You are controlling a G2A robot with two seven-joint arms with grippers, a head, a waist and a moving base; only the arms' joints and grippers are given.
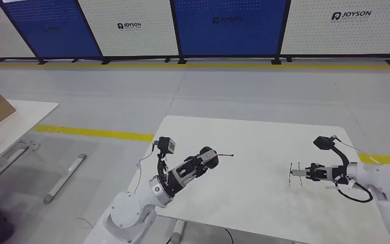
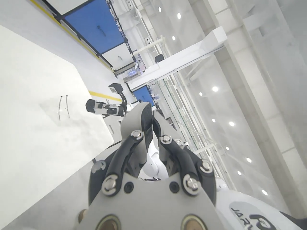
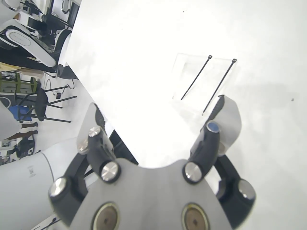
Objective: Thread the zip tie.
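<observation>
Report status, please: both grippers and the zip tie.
Left gripper shut on a zip tie. Right gripper open, by two more zip ties on clear sheet. Not threaded yet.

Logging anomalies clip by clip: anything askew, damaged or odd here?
Nothing stands out. Two zip ties lie parallel on a clear sheet before the open right pincer; the shut left pincer holds a third tie.

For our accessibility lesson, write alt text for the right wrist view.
An open end effector hovers above a white table, one fingertip close to two black zip ties lying side by side on a clear sheet. A chair stands on the floor beyond the table edge.
</observation>
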